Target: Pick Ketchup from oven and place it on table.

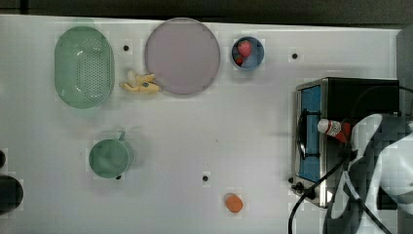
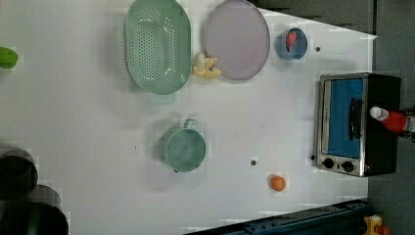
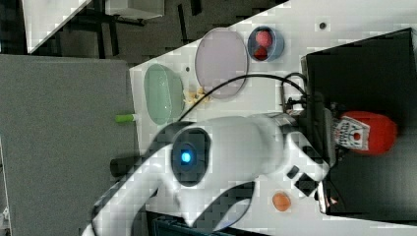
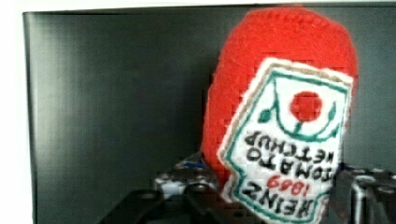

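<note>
The Ketchup (image 1: 332, 128), a red bottle with a white cap and a printed label, lies tilted over the black top of the oven (image 1: 363, 95), with its cap toward the oven's glass door. In the wrist view the Ketchup (image 4: 280, 107) sits between the fingers of my gripper (image 4: 275, 205), with dark finger parts close against both sides of its label end. In the right view my gripper (image 3: 334, 135) is at the Ketchup (image 3: 369, 132), above the oven (image 3: 364, 64). The oven's door is closed. The white table (image 1: 204, 131) spreads out to the top view's left of the oven.
On the table are a green colander (image 1: 84, 67), a yellow banana-like thing (image 1: 141, 84), a mauve plate (image 1: 182, 55), a blue bowl (image 1: 253, 61) with strawberries, a green mug (image 1: 110, 158) and a small orange fruit (image 1: 234, 203). A black cable (image 1: 311, 192) hangs by the oven's front.
</note>
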Controlling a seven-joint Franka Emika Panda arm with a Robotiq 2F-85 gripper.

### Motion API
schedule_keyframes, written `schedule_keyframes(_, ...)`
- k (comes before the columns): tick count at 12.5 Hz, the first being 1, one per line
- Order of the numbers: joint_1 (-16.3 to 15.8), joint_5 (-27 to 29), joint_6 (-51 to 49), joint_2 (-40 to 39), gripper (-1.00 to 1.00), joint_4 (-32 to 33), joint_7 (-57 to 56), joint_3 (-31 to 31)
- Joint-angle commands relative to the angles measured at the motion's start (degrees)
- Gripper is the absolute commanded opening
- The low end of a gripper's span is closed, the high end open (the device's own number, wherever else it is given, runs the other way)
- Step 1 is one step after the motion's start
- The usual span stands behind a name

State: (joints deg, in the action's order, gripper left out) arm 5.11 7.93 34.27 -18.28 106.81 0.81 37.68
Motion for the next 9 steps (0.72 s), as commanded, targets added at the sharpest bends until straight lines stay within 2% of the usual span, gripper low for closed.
schedule_keyframes(1, -4.29, -2.92, -9.80, 7.83, 0.29, -10.97, -5.83, -2.69)
schedule_keyframes(3, -6.53, -2.93, -18.49, 10.68, 0.29, -14.87, -5.83, -5.02)
schedule_keyframes(5, -8.52, -2.93, -24.53, 13.57, 0.29, -15.88, -5.82, -8.77)
schedule_keyframes(9, -11.02, -3.18, -26.28, 16.49, 0.29, -15.50, -5.72, -18.81)
